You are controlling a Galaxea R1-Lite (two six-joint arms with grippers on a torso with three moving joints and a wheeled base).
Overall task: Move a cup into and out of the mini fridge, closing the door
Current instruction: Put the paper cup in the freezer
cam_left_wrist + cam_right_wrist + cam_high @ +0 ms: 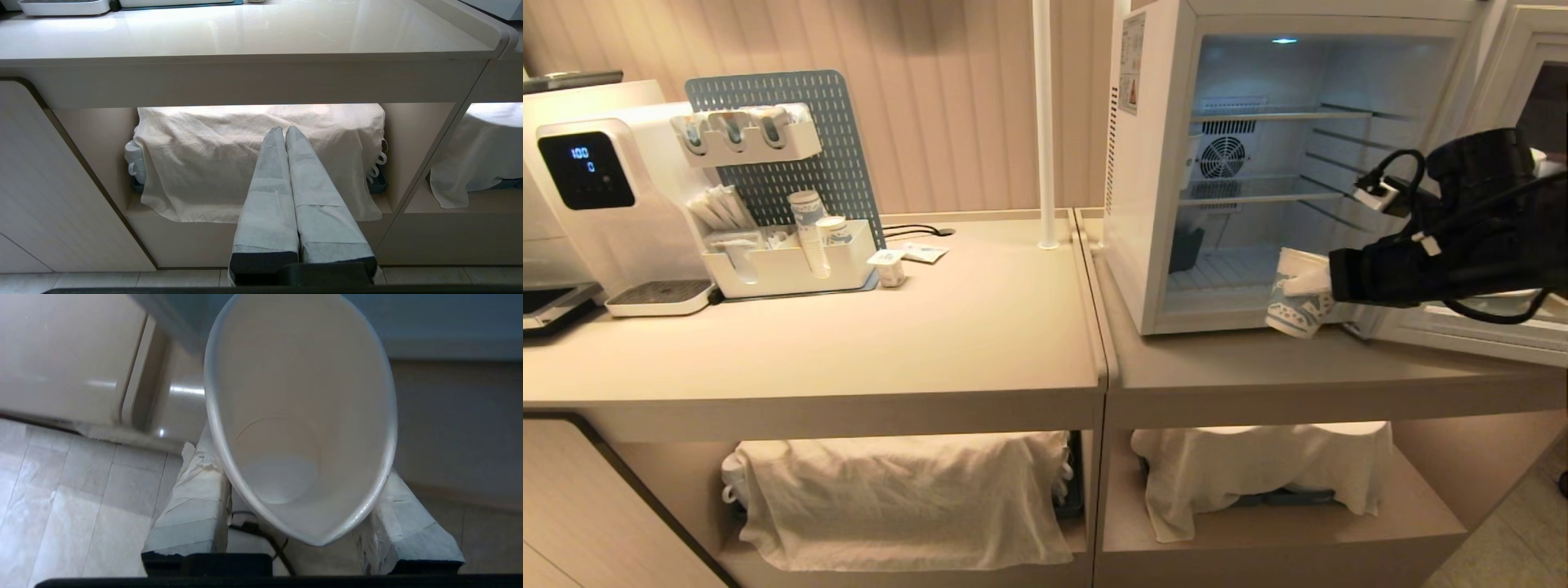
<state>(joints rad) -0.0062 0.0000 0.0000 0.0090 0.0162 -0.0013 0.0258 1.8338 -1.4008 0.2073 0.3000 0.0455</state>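
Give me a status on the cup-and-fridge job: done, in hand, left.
Done: the door is swung open. In hand: the right gripper holds the empty cup in the air at the fridge opening, over its front bottom edge. The left gripper is parked below the counter. Left: setting the cup down inside, then closing the door.

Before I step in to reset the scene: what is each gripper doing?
Left gripper: shut, empty, parked below the counter.
Right gripper: closed on the cup, at the open fridge.
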